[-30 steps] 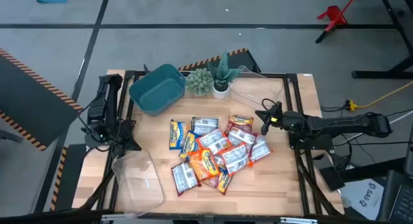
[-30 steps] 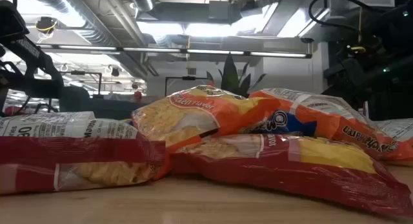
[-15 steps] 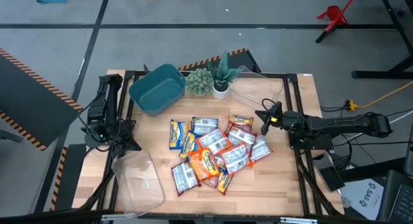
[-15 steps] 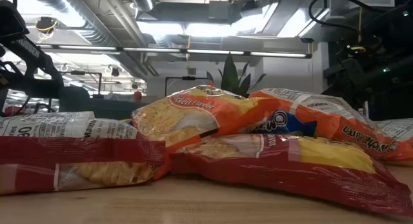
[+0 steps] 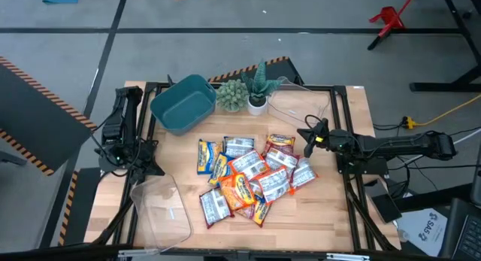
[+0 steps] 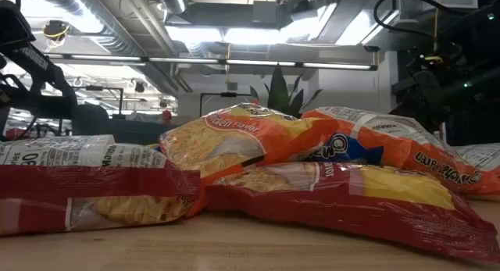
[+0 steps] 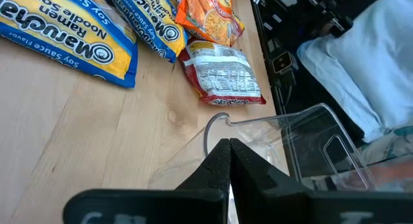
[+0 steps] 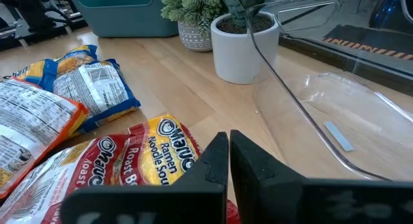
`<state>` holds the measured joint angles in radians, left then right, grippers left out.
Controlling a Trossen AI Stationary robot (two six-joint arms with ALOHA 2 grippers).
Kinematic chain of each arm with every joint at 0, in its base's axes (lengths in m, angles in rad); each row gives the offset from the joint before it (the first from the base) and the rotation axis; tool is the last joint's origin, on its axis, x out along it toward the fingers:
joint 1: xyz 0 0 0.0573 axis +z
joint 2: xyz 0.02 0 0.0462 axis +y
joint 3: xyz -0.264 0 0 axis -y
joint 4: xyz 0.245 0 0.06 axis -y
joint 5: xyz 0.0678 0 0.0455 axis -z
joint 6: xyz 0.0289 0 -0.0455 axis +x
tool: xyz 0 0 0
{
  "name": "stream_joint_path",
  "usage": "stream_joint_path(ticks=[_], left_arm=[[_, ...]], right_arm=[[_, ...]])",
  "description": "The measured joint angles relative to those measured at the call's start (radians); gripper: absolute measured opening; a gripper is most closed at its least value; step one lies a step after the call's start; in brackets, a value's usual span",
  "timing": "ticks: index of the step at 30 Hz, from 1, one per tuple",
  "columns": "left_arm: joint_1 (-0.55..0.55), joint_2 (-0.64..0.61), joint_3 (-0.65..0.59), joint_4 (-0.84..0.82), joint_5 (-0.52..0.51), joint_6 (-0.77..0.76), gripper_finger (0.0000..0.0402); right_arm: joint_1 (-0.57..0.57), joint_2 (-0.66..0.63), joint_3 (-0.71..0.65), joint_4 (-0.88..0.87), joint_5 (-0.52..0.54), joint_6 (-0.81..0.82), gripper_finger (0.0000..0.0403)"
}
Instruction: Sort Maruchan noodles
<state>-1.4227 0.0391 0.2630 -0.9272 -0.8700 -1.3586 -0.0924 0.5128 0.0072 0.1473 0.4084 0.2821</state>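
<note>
The desk (image 5: pixel 323 208) is pale wood with a smooth, lightly grained top. The Maruchan noodles (image 5: pixel 248 174) sit in glossy, crinkled plastic wrappers. The teal bin (image 5: pixel 183 103) looks like matt plastic, the tubs (image 5: pixel 161 208) clear, shiny plastic. The small plant pot (image 8: pixel 242 46) is smooth matt white. Each tool (image 7: pixel 226 166) has matt black fingers.

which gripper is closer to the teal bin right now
Left. The left gripper sits just below the teal bin at the table's left edge; the right gripper is across the table, beyond the plants.
</note>
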Motion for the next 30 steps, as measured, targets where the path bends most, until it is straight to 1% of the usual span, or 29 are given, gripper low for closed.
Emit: stream_joint_path(ticks=[7,12,21,26,28,30], left_arm=[[0.0,0.0,0.0,0.0,0.0,0.0,0.0],[0.0,0.0,0.0,0.0,0.0,0.0,0.0],[0.0,0.0,0.0,0.0,0.0,0.0,0.0],[0.0,0.0,0.0,0.0,0.0,0.0,0.0],[0.0,0.0,0.0,0.0,0.0,0.0,0.0],[0.0,0.0,0.0,0.0,0.0,0.0,0.0]], right_arm=[[0.0,0.0,0.0,0.0,0.0,0.0,0.0005],[0.0,0.0,0.0,0.039,-0.001,0.001,0.0005],[0.0,0.0,0.0,0.015,-0.114,0.024,0.0005],[0.0,0.0,0.0,0.005,-0.111,0.033,0.0005],[0.0,0.0,0.0,0.016,-0.134,0.091,0.0005],[0.0,0.0,0.0,0.038,-0.141,0.11,0.0005]])
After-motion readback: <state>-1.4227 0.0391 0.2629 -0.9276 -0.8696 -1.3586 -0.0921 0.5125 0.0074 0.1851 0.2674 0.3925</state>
